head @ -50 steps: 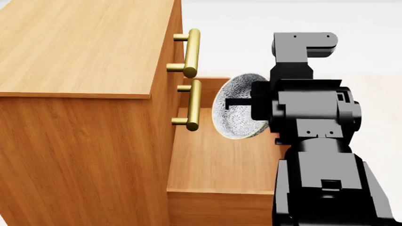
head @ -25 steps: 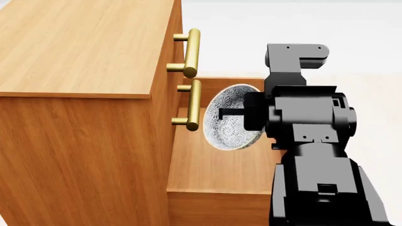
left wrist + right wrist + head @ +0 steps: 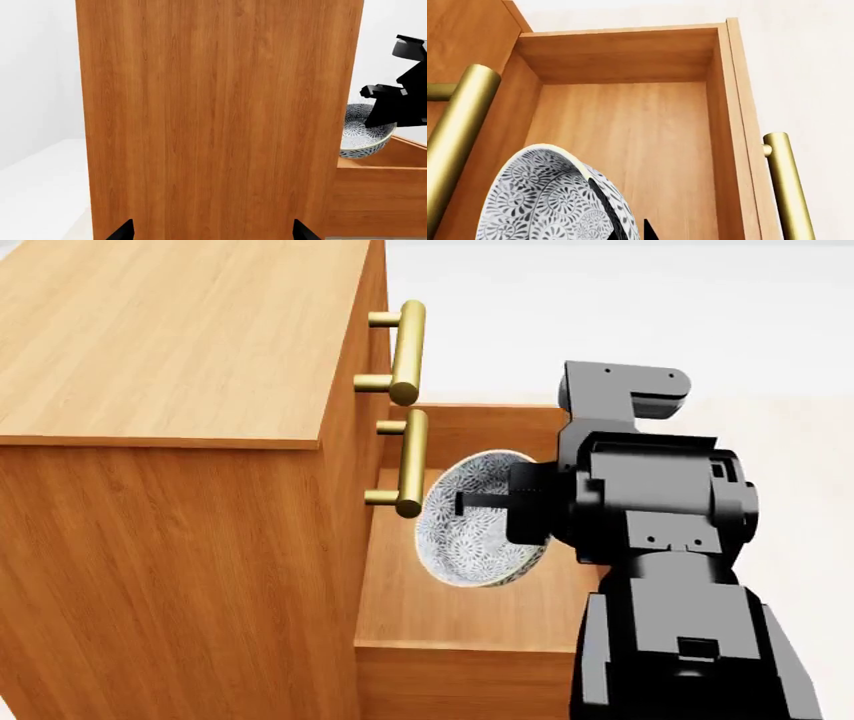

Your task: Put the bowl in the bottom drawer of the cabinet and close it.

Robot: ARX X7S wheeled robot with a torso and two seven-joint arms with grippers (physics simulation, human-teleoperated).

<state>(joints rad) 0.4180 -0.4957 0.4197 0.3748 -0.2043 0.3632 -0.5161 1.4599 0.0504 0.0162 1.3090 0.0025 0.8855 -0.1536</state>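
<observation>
Pale floor around cabinet (image 3: 174,490); right tool (image 3: 470,502) clamping tilted bowl (image 3: 474,530) above open bottom drawer (image 3: 467,600), brass handles (image 3: 411,462) alongside.

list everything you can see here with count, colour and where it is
cabinet: 1, honey-brown wood, left of the head view
bottom drawer: 1, honey-brown, pulled open, bare inside
brass bar handles: 3 in view, two on the shut upper drawers, one on the open drawer's front
bowl: 1, white with grey-blue floral pattern, tilted on edge over the open drawer
floor: pale, around the cabinet
right tool: black, gripping the bowl's rim
left tool: black, only fingertips show, spread before the cabinet's side
</observation>
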